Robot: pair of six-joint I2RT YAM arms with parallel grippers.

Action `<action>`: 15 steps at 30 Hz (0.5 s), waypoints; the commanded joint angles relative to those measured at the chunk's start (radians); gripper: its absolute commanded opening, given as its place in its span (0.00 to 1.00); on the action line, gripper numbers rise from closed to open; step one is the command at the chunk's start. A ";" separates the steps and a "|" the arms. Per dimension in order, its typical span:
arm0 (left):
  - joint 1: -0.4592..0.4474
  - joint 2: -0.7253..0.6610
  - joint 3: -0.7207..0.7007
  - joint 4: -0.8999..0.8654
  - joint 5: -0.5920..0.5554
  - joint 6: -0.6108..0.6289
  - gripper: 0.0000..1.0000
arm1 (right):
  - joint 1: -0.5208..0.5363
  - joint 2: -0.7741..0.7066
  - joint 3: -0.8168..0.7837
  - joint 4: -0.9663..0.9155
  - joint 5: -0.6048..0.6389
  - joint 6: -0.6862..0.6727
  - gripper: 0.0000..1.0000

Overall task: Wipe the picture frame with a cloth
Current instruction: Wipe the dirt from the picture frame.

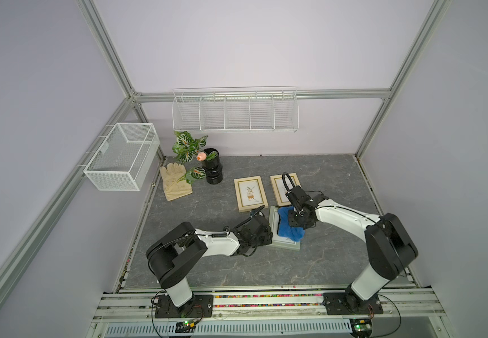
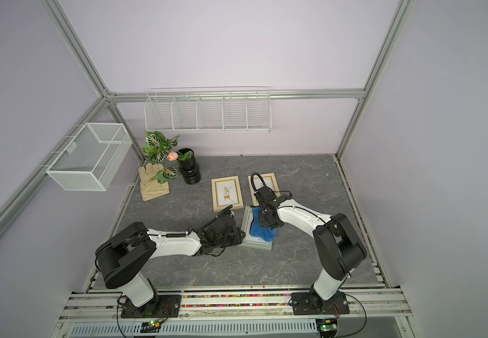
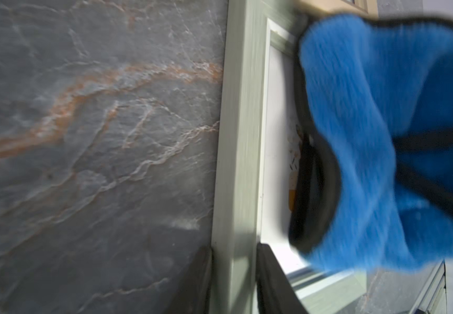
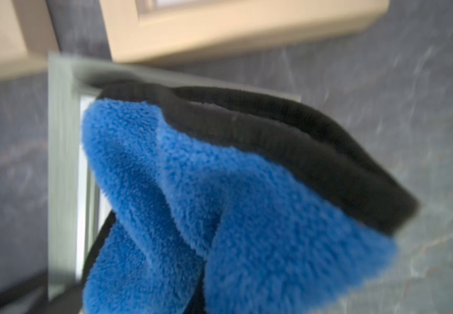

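Note:
A grey-green picture frame [image 1: 285,245] [image 2: 256,245] lies flat near the middle of the table. A rumpled royal-blue cloth [image 1: 288,231] [image 2: 262,229] with a black edge rests on its glass. My right gripper [image 1: 295,221] [image 2: 266,221] points down from above, shut on the cloth [image 4: 220,217], which hides its fingers in the right wrist view. My left gripper [image 1: 269,234] [image 3: 236,282] is shut on the frame's left rail [image 3: 236,136], one black finger on either side. The cloth [image 3: 383,136] covers most of the glass in the left wrist view.
Two wooden picture frames [image 1: 250,193] [image 1: 279,187] lie just behind, the right one partly under my right arm. A black vase with a plant [image 1: 212,169] and a beige glove [image 1: 175,183] sit at the back left. A wire basket [image 1: 122,156] and wire rack [image 1: 235,112] hang on the walls.

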 commanded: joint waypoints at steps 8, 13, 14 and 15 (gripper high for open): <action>-0.005 0.175 -0.115 -0.517 0.034 -0.019 0.30 | 0.108 -0.173 -0.219 -0.024 -0.010 0.092 0.07; -0.006 0.178 -0.112 -0.514 0.040 -0.018 0.30 | 0.107 -0.167 -0.233 -0.013 -0.006 0.095 0.07; -0.006 0.177 -0.110 -0.515 0.039 -0.018 0.30 | 0.115 -0.148 -0.199 0.000 -0.030 0.096 0.07; -0.008 0.173 -0.112 -0.517 0.041 -0.017 0.29 | 0.126 -0.133 -0.181 0.024 -0.060 0.104 0.07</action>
